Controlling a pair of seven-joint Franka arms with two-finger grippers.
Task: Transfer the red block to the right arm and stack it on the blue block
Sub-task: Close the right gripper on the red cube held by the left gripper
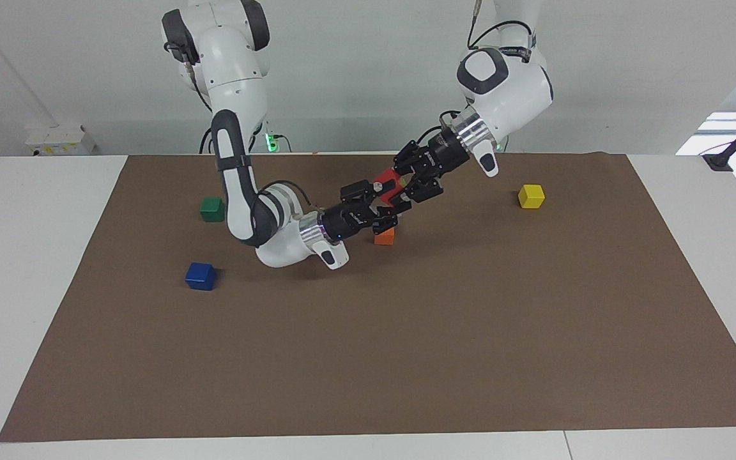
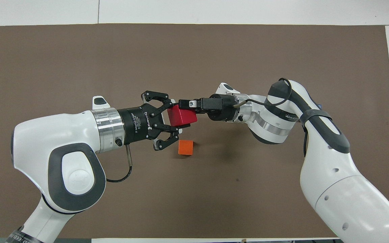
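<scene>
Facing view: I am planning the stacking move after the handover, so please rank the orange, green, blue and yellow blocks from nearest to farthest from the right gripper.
1. Orange block: on the mat just below the right gripper, which meets the red block.
2. Yellow block: toward the left arm's end.
3-4. Green block and blue block: toward the right arm's end, too close to rank.
</scene>
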